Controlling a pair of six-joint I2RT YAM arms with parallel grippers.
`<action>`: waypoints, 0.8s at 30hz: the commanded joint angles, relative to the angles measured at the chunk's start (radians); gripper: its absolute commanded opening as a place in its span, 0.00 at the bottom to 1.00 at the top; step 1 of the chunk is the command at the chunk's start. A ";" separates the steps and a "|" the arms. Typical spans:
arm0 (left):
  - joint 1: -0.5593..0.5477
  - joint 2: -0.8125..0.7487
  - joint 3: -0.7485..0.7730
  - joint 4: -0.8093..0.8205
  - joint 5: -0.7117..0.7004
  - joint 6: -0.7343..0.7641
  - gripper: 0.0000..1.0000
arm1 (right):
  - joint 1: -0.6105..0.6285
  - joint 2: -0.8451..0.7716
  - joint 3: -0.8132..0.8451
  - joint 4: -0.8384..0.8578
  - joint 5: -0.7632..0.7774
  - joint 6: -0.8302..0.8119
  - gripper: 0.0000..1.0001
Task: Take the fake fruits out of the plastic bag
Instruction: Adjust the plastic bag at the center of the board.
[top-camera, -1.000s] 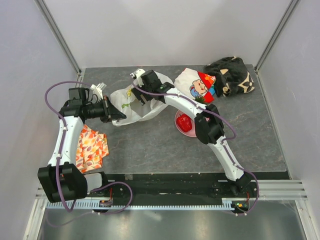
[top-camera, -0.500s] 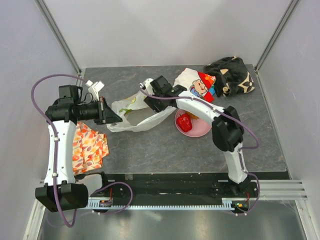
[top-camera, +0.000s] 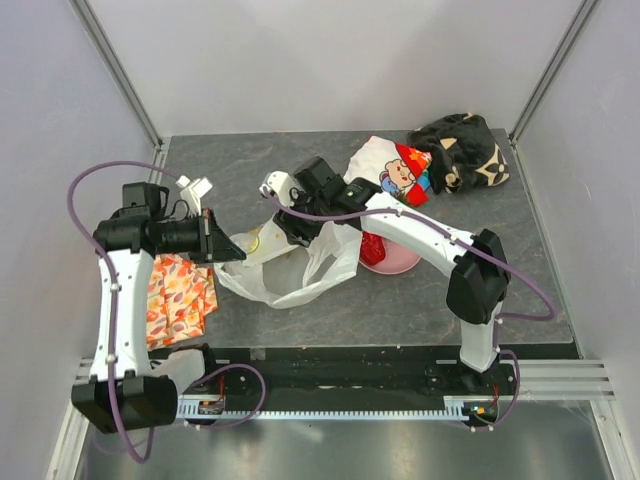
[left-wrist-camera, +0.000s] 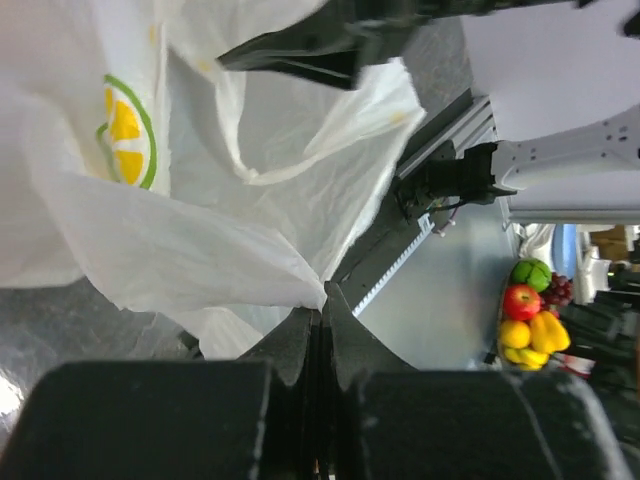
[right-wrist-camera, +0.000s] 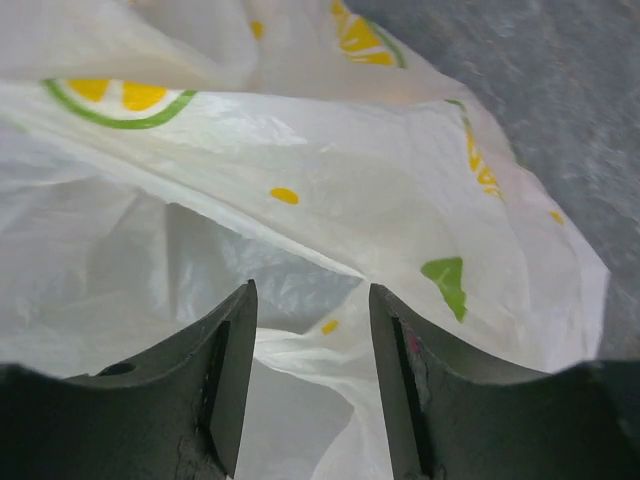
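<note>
Our left gripper (left-wrist-camera: 322, 300) pinches a fold of the plastic bag (top-camera: 290, 285), toward the left edge of the table (top-camera: 500, 270). Our right gripper (right-wrist-camera: 310, 295) stands partly open over the bag.

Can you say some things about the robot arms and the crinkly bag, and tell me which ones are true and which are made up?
1. The left gripper is pinching the plastic bag. True.
2. The right gripper has its fingers squeezed tight together. False: its fingers stand apart, pointing into the bag.
3. A red fruit sits in the pink dish. True.
4. The orange patterned cloth lies on top of the bag. False: it lies on the table by the left arm, beside the bag.
</note>
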 joint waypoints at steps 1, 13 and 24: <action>0.005 0.058 -0.060 0.096 -0.088 -0.090 0.02 | 0.009 0.001 0.023 0.021 -0.287 -0.166 0.55; 0.005 0.035 -0.036 0.366 -0.177 -0.277 0.02 | 0.048 0.046 0.073 -0.008 -0.434 -0.266 0.38; 0.006 -0.003 -0.112 0.436 -0.180 -0.354 0.02 | 0.062 0.313 0.249 0.000 -0.382 -0.168 0.46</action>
